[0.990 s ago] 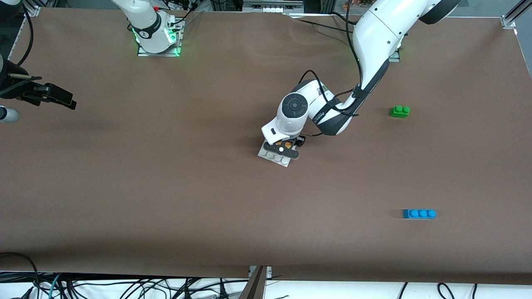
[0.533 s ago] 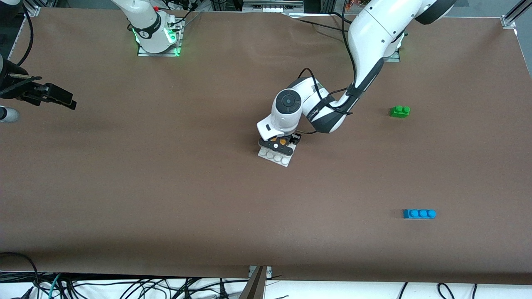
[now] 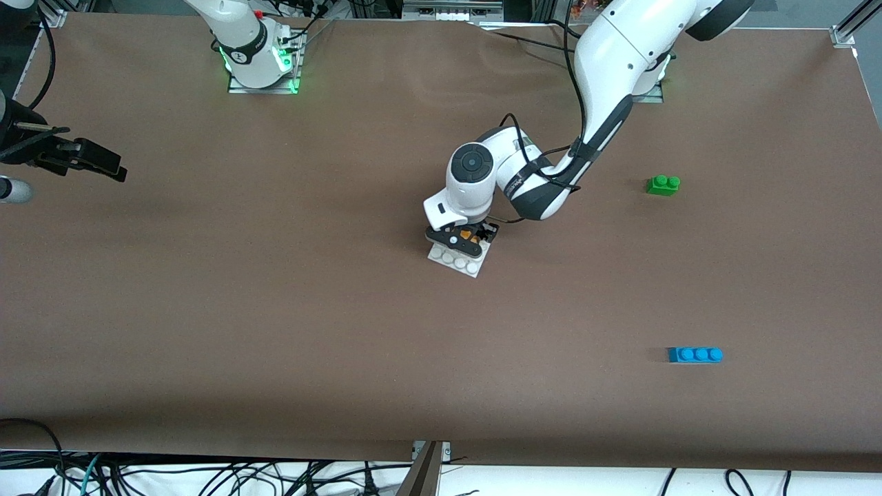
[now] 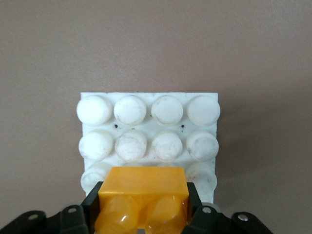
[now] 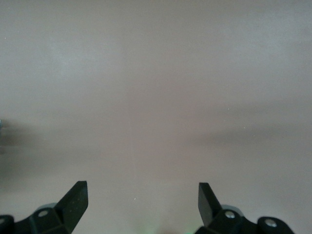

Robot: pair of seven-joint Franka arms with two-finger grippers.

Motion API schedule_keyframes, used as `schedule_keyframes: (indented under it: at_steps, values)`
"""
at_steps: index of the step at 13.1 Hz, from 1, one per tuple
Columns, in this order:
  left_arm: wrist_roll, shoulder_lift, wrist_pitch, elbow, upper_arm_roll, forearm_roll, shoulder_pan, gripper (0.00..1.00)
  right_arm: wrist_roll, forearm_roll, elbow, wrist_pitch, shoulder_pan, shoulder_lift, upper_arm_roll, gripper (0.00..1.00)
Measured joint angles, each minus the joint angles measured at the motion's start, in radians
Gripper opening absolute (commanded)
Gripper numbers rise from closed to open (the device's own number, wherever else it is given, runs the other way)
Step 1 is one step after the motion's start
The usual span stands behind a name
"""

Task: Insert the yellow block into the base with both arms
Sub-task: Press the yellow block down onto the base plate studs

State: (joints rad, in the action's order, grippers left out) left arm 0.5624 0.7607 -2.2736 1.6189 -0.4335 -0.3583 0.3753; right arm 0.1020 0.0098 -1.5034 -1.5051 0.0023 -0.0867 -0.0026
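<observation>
Left pincer (image 4: pixel 141 214) pinches yellow block (image 4: pixel 143 187) over base (image 4: pixel 148 127) — right pincer (image 5: pixel 142 200) waits, spread.

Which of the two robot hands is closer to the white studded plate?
Left. The left gripper hovers over the base, gripping the yellow block; the right gripper waits open at the right arm's table end.
</observation>
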Motion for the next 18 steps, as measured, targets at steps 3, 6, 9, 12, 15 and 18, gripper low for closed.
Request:
schedule_keyframes:
  at_steps: [3,6,9,12,15,18]
  values:
    - [-0.064,0.002,0.0,-0.001,0.002,-0.008,0.004,0.33,0.0,0.0,0.0,0.0,0.0,0.0,0.0,1.0]
    - [-0.126,0.002,0.0,-0.002,0.002,-0.008,0.004,0.34,0.0,0.0,0.0,0.0,0.0,0.0,0.0,1.0]
    - [-0.143,0.002,0.0,-0.002,0.002,-0.008,0.005,0.36,0.0,0.0,0.0,0.0,0.0,0.0,0.0,1.0]
    - [-0.159,0.004,0.0,-0.003,0.002,-0.009,0.005,0.35,0.0,0.0,0.0,0.0,0.0,0.0,0.0,1.0]
    - [-0.171,0.02,-0.001,-0.006,0.005,-0.009,0.004,0.35,0.0,0.0,0.0,0.0,0.0,0.0,0.0,1.0]
    - [-0.176,0.025,0.001,-0.011,0.005,-0.009,0.004,0.49,0.0,0.0,0.0,0.0,0.0,0.0,0.0,1.0]
